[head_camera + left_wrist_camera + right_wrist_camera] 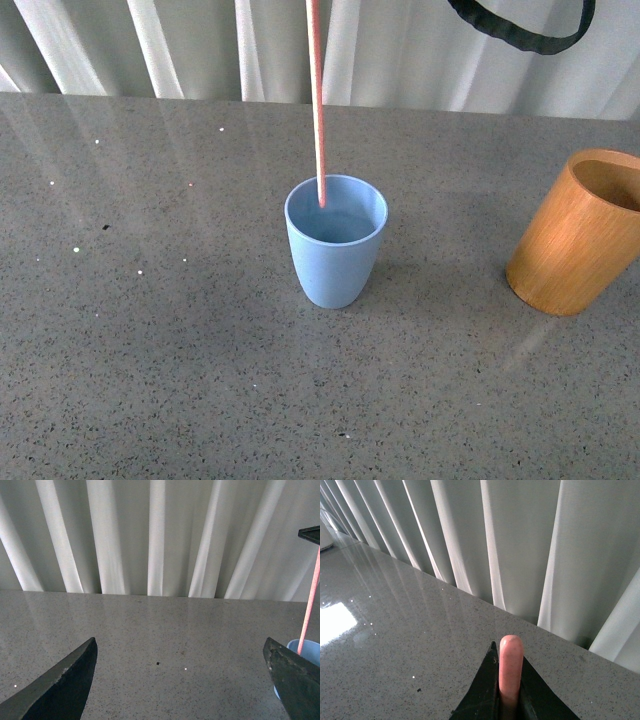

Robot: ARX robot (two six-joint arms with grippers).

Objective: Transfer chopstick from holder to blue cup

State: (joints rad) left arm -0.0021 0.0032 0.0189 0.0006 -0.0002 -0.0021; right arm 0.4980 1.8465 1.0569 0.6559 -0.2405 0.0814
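Observation:
The pink chopstick [318,100] hangs upright, its lower tip inside the mouth of the light-blue cup [335,245] at the table's middle. Its top runs out of the front view, where neither arm shows. In the right wrist view my right gripper [510,680] is shut on the chopstick [511,662], whose rounded end pokes out between the black fingers. The orange-brown holder [580,235] stands at the right edge, apart from the cup. My left gripper [180,680] is open and low over bare table, with the chopstick [310,605] and the blue cup [300,647] off to one side.
A grey speckled stone table [150,330] carries both vessels. White pleated curtains [180,45] close off the far edge. A black cable loop [525,30] hangs at the upper right in the front view.

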